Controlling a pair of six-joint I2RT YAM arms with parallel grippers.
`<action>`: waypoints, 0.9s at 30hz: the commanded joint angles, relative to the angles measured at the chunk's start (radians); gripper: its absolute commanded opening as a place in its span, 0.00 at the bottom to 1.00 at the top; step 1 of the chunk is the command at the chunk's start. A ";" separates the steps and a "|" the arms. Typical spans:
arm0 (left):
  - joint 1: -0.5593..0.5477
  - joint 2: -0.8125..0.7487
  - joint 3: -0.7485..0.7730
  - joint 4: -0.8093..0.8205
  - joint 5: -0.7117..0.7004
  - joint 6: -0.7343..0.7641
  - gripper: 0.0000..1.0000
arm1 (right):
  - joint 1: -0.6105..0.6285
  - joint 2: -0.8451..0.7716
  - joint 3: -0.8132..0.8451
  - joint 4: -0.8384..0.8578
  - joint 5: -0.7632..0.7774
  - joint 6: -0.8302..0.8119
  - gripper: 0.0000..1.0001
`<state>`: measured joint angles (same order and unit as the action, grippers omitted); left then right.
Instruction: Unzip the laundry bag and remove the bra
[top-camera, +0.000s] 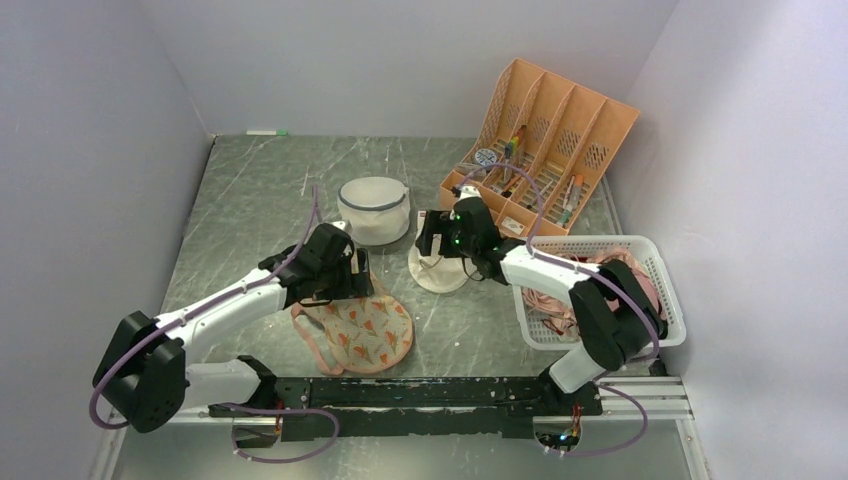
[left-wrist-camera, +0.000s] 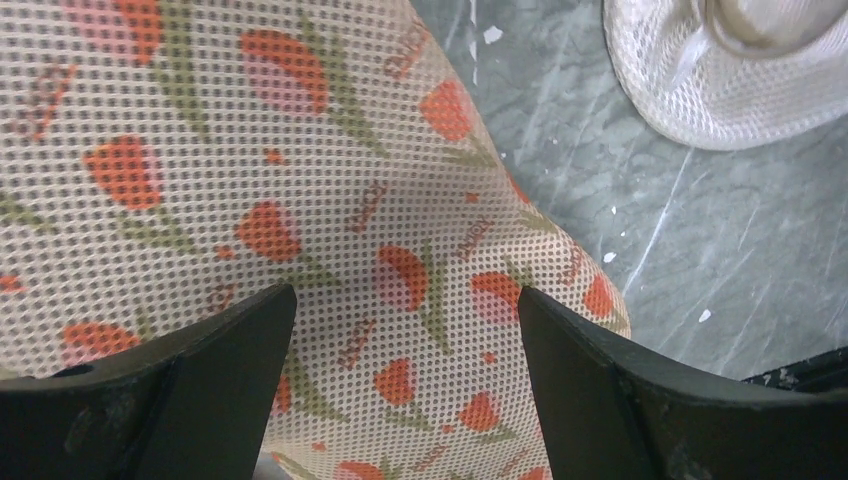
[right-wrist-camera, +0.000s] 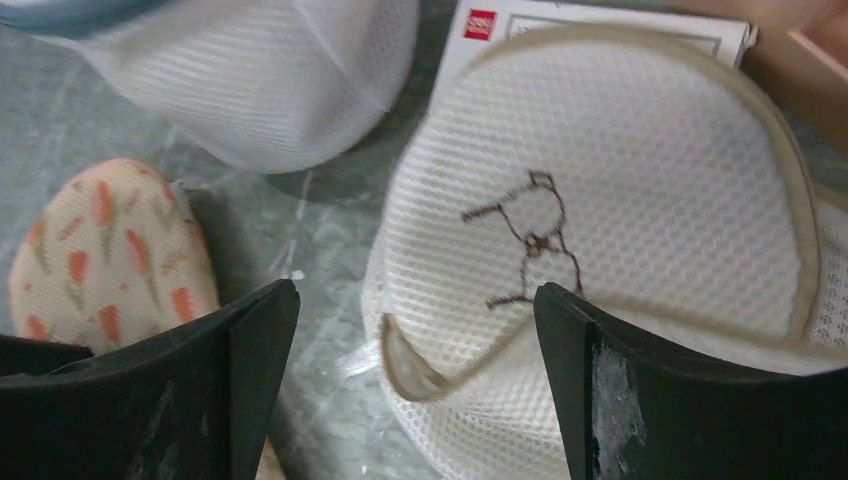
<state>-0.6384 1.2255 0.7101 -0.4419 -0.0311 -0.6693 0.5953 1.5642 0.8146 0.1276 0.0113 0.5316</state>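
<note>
left claw (left-wrist-camera: 405, 295) agape over laundry bag (left-wrist-camera: 250, 150)

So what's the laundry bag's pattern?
Laundry bag: orange-red motifs on beige, best in left wrist view.

1. Left arm (top-camera: 215, 315), right arm (top-camera: 545, 270): white links, black joints.
2. Purple cables (top-camera: 316, 212) loop along both.
3. Left gripper (left-wrist-camera: 405, 292), right gripper (right-wrist-camera: 415, 288): matte black wedge fingers.
4. Black base rail (top-camera: 400, 395).

The laundry bag (left-wrist-camera: 300, 180) runs off the left wrist view's upper left. Things in the orange organizer (top-camera: 612, 125), upper right overhead, are indistinct.
</note>
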 joint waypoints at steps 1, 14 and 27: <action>0.005 -0.072 -0.008 -0.021 -0.114 -0.049 0.94 | 0.032 -0.079 0.002 -0.074 -0.003 -0.024 0.90; 0.186 0.040 -0.007 0.177 0.066 -0.009 0.93 | 0.318 -0.093 -0.248 0.154 -0.160 0.095 0.57; 0.025 0.372 0.198 0.378 0.261 0.014 0.95 | 0.486 -0.085 -0.315 0.534 -0.300 0.196 0.52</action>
<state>-0.5156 1.5898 0.8452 -0.1474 0.1974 -0.6846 1.0573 1.5227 0.5392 0.4316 -0.2085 0.6834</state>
